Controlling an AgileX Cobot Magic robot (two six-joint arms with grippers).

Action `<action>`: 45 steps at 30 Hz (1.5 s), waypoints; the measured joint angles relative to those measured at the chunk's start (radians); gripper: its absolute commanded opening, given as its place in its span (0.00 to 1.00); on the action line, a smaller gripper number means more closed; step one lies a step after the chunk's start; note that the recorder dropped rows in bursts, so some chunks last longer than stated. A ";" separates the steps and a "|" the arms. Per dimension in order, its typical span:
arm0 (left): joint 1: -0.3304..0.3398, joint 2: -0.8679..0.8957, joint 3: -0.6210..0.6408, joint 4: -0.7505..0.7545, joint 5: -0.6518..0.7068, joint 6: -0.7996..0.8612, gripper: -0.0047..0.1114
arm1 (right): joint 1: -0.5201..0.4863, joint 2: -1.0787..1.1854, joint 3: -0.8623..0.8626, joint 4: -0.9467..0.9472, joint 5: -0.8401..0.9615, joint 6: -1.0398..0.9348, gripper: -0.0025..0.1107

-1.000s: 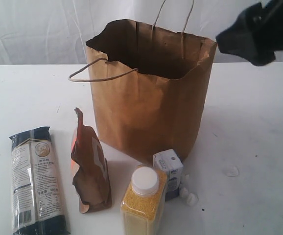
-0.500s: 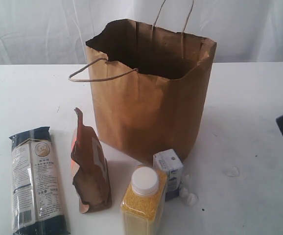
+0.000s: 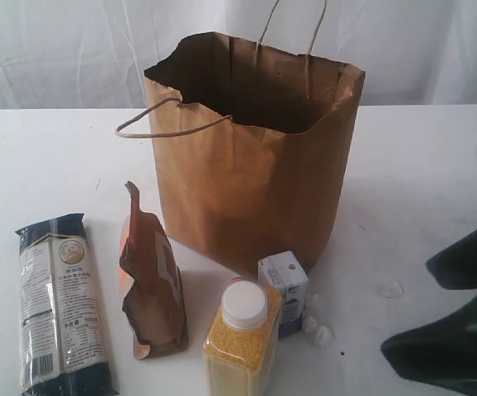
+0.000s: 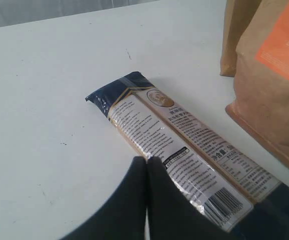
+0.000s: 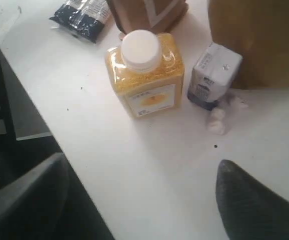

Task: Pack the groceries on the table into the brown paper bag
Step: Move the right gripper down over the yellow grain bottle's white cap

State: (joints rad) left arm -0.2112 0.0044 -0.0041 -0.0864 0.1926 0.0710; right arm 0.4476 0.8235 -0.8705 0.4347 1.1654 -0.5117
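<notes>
Two right fingers (image 3: 449, 351) spread over open tabletop (image 3: 412, 165); bottle (image 3: 238, 342) near edge.

1 brown paper bag (image 3: 247, 190); 1 noodle packet (image 3: 61, 305); 1 brown-orange pouch (image 3: 152, 289); 1 yellow grain bottle (image 3: 238, 346); 1 white-blue carton (image 3: 284, 285).

The paper bag (image 3: 247, 190) stands toward the back-middle of the table (image 3: 49, 165), and the rest sits in a loose row in front of it. Left to right, that's the noodle packet (image 3: 61, 301) lying flat, the pouch (image 3: 152, 289) standing near it, then the grain bottle (image 3: 240, 342) closest to the front. The carton (image 3: 286, 293) is just behind-right of the bottle by the bag's front corner, with a few crumbs (image 3: 317, 330) lying right of it.
</notes>
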 measured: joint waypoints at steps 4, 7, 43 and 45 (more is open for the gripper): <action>0.000 0.000 0.000 0.000 0.000 0.000 0.04 | 0.011 0.069 0.015 0.030 -0.060 -0.059 0.68; 0.000 0.000 0.000 0.000 0.000 0.000 0.04 | 0.052 0.123 0.018 0.036 -0.114 -0.077 0.68; 0.000 0.000 0.000 0.000 0.002 0.000 0.04 | 0.285 0.495 -0.013 0.007 -0.468 -0.152 0.62; 0.000 0.000 0.000 0.000 0.002 0.000 0.04 | 0.285 0.495 -0.013 0.011 -0.468 -0.141 0.62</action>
State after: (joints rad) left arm -0.2112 0.0044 -0.0041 -0.0864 0.1947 0.0710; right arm 0.7326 1.3183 -0.8839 0.4457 0.6970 -0.6528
